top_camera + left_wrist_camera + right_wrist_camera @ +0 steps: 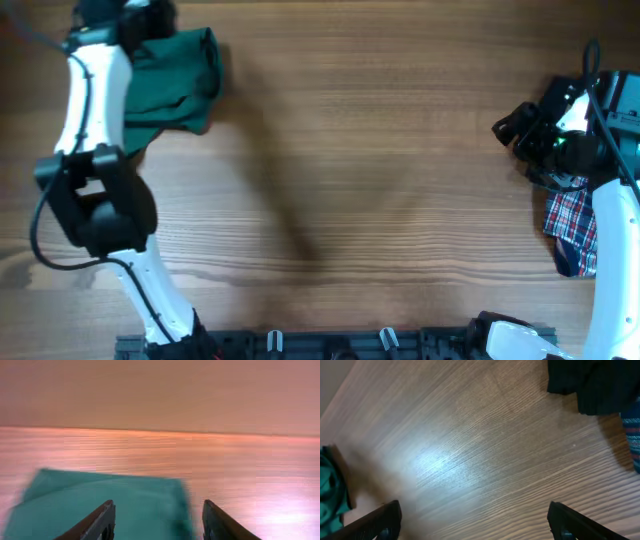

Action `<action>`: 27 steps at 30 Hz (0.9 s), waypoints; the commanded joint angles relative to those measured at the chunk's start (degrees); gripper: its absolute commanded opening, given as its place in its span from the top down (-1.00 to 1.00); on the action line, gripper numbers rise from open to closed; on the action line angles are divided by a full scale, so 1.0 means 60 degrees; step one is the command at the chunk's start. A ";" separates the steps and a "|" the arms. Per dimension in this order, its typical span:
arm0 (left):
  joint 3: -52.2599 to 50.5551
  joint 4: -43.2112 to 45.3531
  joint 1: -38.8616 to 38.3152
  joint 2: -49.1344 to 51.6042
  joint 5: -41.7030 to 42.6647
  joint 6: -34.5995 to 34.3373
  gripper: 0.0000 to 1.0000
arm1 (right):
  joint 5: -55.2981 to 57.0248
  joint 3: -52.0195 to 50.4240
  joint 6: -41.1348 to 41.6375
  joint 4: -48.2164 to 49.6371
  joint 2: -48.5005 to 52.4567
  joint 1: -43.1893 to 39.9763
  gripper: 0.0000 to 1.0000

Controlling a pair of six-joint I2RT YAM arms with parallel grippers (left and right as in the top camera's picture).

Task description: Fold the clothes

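Closest to the lens in the left wrist view: two dark fingers of the left gripper [157, 505], spread apart with nothing pinched between them, moving fast well above the clothes [145, 500]. Green garment lying at the far left corner of the table [350, 150], partly hidden under the left arm [95, 100] from overhead. Gathered into a compact shape with one fairly straight edge (neatness of the fold lost in blur). Probably parked there on purpose, to leave the middle of the wood free. Not gripped as far as visible, so likely a placing step near its end; cannot confirm a finished fold.

Over on the right, right gripper [473, 510] wide open and empty, hanging over bare wood, apparently held clear of the work. Near it, black garment [590, 385] and plaid cloth [572, 215], side by side at the table's right edge (contact between them unclear), seemingly a waiting pile.

Counted: one green garment, one black garment, one plaid cloth; two arms, two grippers, both unclenched.
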 commanded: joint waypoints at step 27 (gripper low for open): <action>-0.0066 0.1661 -0.0845 0.3657 -0.0109 -0.1978 0.66 | -0.0499 0.0168 -0.0528 -0.0055 -0.0120 -0.0015 -0.88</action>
